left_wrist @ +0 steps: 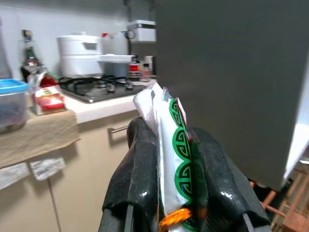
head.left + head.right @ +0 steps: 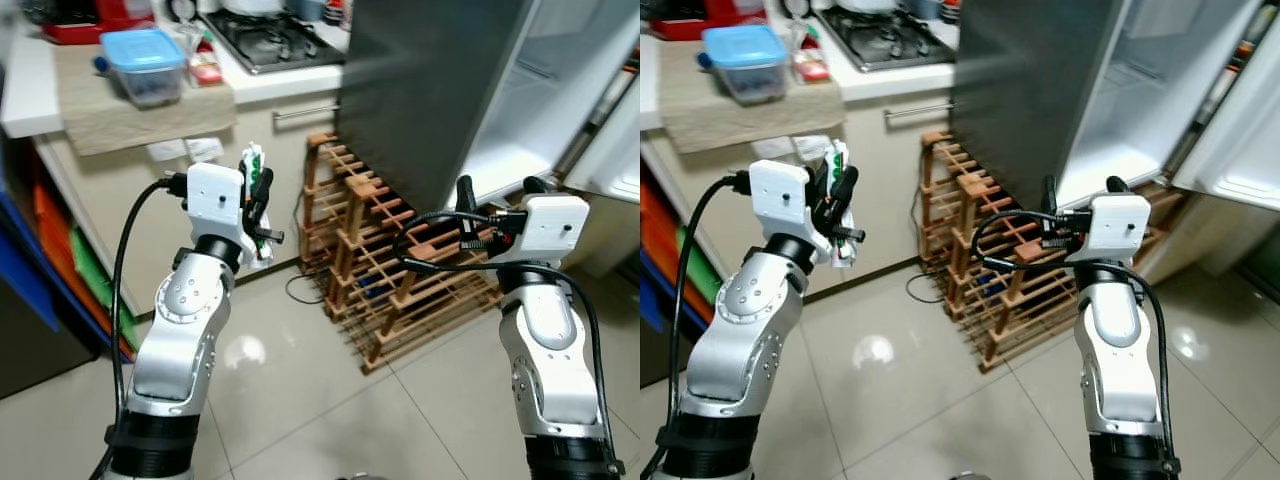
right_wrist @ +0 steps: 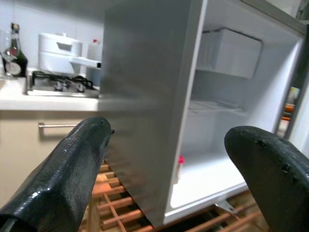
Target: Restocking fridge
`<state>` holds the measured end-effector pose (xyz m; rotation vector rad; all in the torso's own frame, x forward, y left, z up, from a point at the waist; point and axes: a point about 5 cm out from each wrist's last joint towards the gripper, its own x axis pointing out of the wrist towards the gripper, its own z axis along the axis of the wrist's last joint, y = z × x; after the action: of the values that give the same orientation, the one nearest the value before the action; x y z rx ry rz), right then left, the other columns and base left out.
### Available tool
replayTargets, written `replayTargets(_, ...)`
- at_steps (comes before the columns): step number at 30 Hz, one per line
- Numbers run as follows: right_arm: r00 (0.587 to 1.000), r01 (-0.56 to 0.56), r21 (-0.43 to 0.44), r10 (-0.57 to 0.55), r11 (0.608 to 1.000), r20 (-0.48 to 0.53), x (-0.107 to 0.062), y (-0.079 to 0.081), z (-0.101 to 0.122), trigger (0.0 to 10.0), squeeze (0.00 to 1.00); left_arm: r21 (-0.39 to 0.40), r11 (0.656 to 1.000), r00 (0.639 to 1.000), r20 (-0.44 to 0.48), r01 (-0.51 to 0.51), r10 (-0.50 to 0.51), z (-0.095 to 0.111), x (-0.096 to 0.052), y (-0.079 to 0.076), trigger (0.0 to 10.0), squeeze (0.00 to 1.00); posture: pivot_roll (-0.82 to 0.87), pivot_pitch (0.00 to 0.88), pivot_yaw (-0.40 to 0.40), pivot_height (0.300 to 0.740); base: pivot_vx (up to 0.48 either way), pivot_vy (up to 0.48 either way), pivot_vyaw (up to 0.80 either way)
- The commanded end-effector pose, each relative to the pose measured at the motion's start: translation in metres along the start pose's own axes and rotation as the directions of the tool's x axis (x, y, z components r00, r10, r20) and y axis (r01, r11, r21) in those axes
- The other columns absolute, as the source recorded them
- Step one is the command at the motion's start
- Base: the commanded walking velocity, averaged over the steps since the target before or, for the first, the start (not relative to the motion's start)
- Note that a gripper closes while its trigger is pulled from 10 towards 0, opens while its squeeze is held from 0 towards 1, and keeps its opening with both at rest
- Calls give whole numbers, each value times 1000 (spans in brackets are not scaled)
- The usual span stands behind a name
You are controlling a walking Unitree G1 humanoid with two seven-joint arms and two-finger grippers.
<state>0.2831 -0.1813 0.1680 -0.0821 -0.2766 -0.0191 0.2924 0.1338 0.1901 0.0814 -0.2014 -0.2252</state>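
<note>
Midway through a restocking run, the humanoid robot stands on a glossy tiled kitchen floor with its left claw (image 2: 262, 205) clamped on a slim white plastic packet printed with green circular motifs (image 1: 175, 159), the two black fingers (image 1: 133, 183) pressed flat against the packet's faces and its long axis running along them, tip pointing up and forward. The right claw (image 3: 169, 159) carries nothing and is spread wide, its fingers framing the white interior of the open grey refrigerator (image 2: 430, 90), whose pale door (image 2: 615, 150) is swung out to the robot's right. The bare white fridge shelf (image 3: 212, 108) and the lower compartment floor lie ahead and to the right of both arms, so the packet must travel rightward and forward past the cabinet's grey side wall, which in the left wrist view stands squarely between the load and the opening. Although the right arm looks nearer the fridge, the left one holds the goods; the task appears to be at the carry stage, with delivery not yet made. A slatted wooden wine rack (image 2: 380, 260) sits on the floor underneath the fridge, below the likely path. Behind the left arm, a table (image 2: 30, 100) bears a blue-lidded clear plastic food box (image 2: 145, 65) and a black gas hob (image 2: 270, 40).
</note>
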Motion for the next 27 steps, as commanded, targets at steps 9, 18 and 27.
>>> replayTargets(9, 1000, 4, -20, -4, 1000, -12, -4, -3, -6, 10000, 94, 17, 996, 996, 27, 87, -87, -1, -14, -10, 10000, 0, -10, 0, -51, 740, 0, -373, -736)
replayTargets(18, 1000, 4, -29, -4, 1000, 2, -1, -3, -5, 10000, 98, -71, 997, 997, -71, 19, -24, -19, -4, -2, 10000, 0, -20, 0, -40, 740, 0, -267, -732)
replayTargets(27, 998, 30, -39, -32, 999, -58, -16, -11, -22, 10000, 98, -113, 991, 981, -189, -74, 52, -45, -11, 10, 10000, 0, -32, 0, -29, 740, 0, 0, -734)
